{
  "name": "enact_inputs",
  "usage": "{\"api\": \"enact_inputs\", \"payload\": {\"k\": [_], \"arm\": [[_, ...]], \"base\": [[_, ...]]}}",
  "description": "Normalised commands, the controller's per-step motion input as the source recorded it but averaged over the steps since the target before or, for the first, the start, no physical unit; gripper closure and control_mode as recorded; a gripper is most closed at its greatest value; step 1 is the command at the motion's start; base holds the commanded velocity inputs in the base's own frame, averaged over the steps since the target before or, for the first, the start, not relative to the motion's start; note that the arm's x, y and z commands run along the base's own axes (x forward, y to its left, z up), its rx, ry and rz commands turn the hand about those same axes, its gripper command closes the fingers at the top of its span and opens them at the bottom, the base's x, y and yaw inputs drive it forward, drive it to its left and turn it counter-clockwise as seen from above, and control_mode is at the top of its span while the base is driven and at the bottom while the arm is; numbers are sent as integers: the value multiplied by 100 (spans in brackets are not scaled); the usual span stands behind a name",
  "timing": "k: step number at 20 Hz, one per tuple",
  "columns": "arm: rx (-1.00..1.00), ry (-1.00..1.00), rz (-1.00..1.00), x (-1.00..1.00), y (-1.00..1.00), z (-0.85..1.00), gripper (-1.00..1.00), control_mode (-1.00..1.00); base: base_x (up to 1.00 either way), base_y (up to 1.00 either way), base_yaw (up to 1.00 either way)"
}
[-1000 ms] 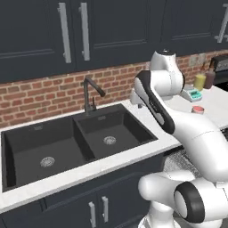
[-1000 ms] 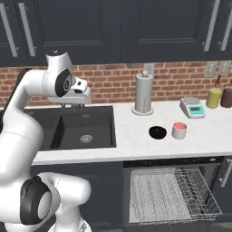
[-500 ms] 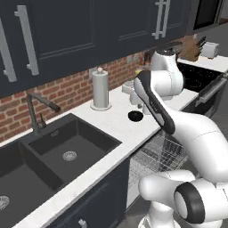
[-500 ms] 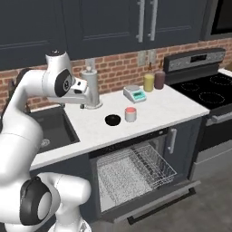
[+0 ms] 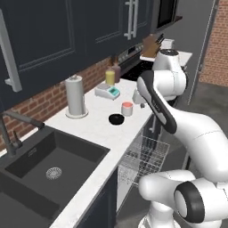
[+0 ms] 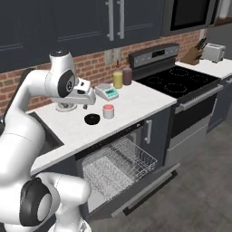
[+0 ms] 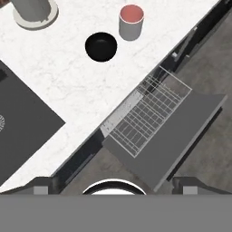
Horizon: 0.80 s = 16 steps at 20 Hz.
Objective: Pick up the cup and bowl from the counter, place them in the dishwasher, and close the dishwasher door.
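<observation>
The cup, whitish with a red-pink inside, stands upright on the white counter. Just beside it lies the black bowl. Both also appear from the base: the cup and the bowl. My gripper hangs high above the counter's front edge, open and empty, its tips far apart. Below the counter the dishwasher stands open, its wire rack pulled out over the lowered dishwasher door.
A grey paper-towel cylinder stands behind the bowl. A small scale, a yellow bottle and a dark bottle sit at the wall. The sink lies left, the black stove right.
The whole picture has shifted: the base has turned to the right, from the sink to the dishwasher. Cup and bowl keep their places. The arm holds the same pose.
</observation>
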Motion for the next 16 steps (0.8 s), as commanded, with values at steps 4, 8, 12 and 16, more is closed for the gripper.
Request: {"api": "enact_inputs", "payload": {"k": [4, 8, 12, 16], "arm": [[0, 0, 0, 0, 0, 0, -100, 100], [0, 0, 0, 0, 0, 0, -100, 100], [0, 0, 0, 0, 0, 0, -100, 100], [0, 0, 0, 0, 0, 0, -100, 100]], "base": [[11, 50, -26], [9, 39, -16], [6, 35, -8], [0, 26, -1]]}}
